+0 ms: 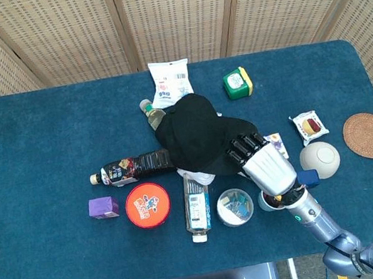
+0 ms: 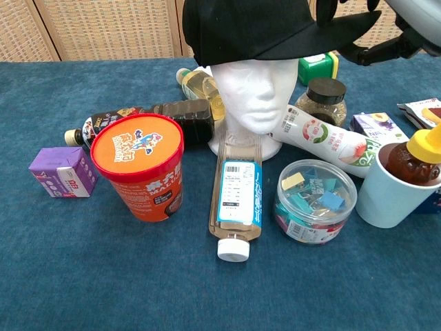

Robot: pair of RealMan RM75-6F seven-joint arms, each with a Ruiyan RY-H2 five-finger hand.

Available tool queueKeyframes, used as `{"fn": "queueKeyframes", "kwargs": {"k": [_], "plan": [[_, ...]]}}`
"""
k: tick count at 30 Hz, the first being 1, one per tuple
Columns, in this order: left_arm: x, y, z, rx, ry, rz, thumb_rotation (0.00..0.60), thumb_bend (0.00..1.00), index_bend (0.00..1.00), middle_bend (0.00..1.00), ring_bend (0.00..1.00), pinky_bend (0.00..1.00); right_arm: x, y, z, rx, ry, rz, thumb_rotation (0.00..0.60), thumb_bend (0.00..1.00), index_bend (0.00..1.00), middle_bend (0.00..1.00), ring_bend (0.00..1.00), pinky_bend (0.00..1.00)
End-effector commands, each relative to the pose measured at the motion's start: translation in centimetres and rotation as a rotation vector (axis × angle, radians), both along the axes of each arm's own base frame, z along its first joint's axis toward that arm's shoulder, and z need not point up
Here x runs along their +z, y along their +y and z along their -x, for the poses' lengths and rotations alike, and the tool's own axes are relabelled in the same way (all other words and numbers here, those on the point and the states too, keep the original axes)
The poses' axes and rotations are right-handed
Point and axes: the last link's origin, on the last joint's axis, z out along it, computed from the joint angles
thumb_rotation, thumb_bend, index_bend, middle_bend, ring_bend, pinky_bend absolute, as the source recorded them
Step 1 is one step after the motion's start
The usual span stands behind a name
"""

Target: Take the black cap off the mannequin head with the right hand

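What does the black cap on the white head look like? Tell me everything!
The black cap is plain, dark cloth with a rounded crown and a stiff brim pointing toward the robot's right. It sits tilted on the white mannequin head, covering it down to the brow. In the head view it hides nearly the whole head. The right hand reaches the brim's edge, its dark fingers lying over it; whether they are gripping it yet is unclear.
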Motion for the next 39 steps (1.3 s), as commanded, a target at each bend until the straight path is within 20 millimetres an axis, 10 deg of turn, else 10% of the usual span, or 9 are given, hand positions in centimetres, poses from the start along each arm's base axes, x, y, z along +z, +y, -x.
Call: {"fn": "queueKeyframes", "kwargs": {"k": [1,17,39], "plan": [[0.0,0.0,0.0,0.001,0.001,0.0,0.6,0.12,0.16,0.0,0.0,0.06,-0.4,-0.2,-0.2,0.05,-0.008,0.022,0.6,0.5,0.55,0.55,0.5,0.59],[-0.2,0.1,-0.1,0.003,0.005,0.008,0.6,0.12,0.16,0.0,0.0,0.06,-0.4,-1.7,-1.1,0.133,-0.069,0.109,0.6,0.52,0.68,0.71,0.66,0.79],[0.1,0.3,0.2,0.022,-0.005,0.01,0.6,0.12,0.16,0.0,0.0,0.06,4.4,-10.7,-3.5,0.023,0.032,0.335,0.6,0.53,0.68,0.72,0.68,0.81]]}}
